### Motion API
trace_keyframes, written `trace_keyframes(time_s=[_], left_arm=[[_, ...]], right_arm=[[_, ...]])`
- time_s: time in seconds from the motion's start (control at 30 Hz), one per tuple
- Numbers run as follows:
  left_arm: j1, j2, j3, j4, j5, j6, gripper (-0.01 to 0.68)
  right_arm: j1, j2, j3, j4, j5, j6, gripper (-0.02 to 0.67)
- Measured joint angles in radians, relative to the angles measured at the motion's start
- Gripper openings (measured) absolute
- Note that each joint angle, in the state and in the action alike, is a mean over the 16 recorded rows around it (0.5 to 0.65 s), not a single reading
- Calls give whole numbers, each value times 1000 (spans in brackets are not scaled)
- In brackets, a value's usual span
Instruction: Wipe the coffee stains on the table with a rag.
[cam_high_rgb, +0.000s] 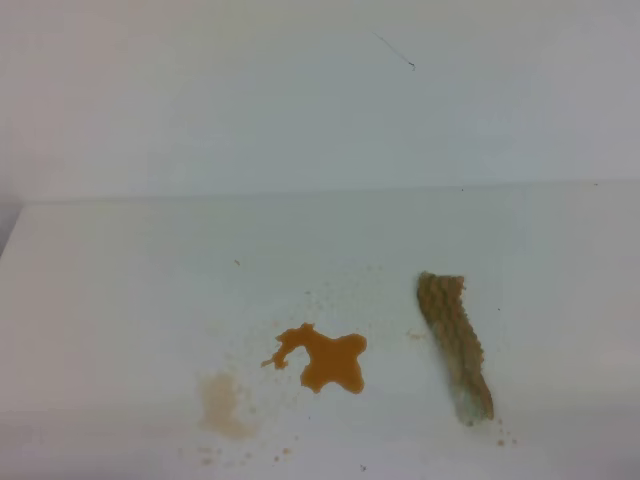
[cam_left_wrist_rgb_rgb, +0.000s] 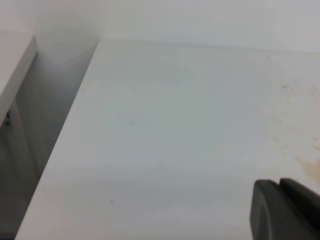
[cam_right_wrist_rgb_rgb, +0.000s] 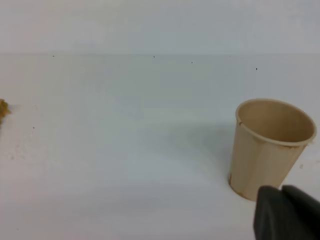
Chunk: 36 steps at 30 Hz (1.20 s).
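The coffee stains show in the high view as an orange-brown lobed blotch on the white table. A paler tan smear and tiny specks lie to its left. The rag, tan-brown and ribbed with a greyish near end, lies flat to the right of the blotch, untouched. Neither gripper appears in the high view. In the left wrist view my left gripper is a dark shape at the bottom right, fingers together and holding nothing. My right gripper looks the same, shut and empty, just in front of a paper cup.
A tan paper cup stands upright and empty on the table near my right gripper. A corner of the rag shows at the left edge of the right wrist view. The table's left edge drops off beside a wall.
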Motion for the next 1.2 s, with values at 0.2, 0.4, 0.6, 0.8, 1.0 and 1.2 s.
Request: trace_keyframes(time_s=[0.2,0.4,0.6,0.8,1.0,1.2], left_arm=[[0,0,0,0,0,0,1],[0,0,0,0,0,0,1],[0,0,0,0,0,0,1],[0,0,0,0,0,0,1],[0,0,0,0,0,0,1],[0,0,0,0,0,0,1]], right_arm=[[0,0,0,0,0,0,11],[0,0,0,0,0,0,11],[0,0,0,0,0,0,11],[0,0,0,0,0,0,11],[0,0,0,0,0,0,11],[0,0,0,0,0,0,11]])
